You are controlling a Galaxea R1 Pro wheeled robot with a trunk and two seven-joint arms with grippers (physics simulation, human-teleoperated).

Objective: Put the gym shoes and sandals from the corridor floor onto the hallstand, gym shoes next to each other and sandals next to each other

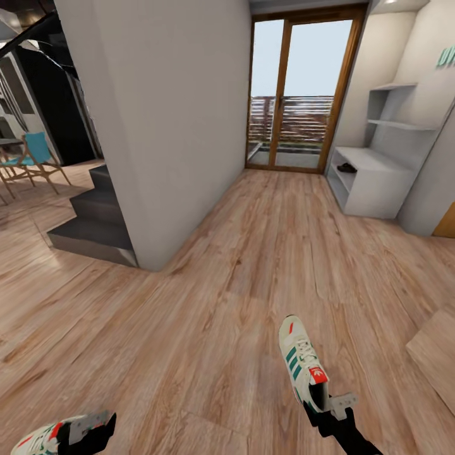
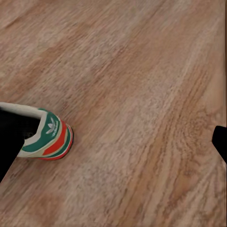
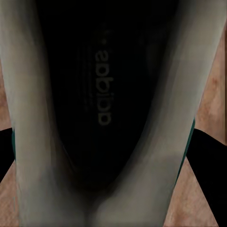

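Black arms; right end effector (image 1: 328,404) black with pale grey bracket; left end effector (image 1: 85,430) alike.

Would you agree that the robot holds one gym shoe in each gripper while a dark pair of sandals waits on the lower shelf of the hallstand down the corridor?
Yes: the head view shows the sandals on the lower shelf of the hallstand, not on its flat top. The rest holds: the right gripper holds one gym shoe and the left gripper holds the other gym shoe.
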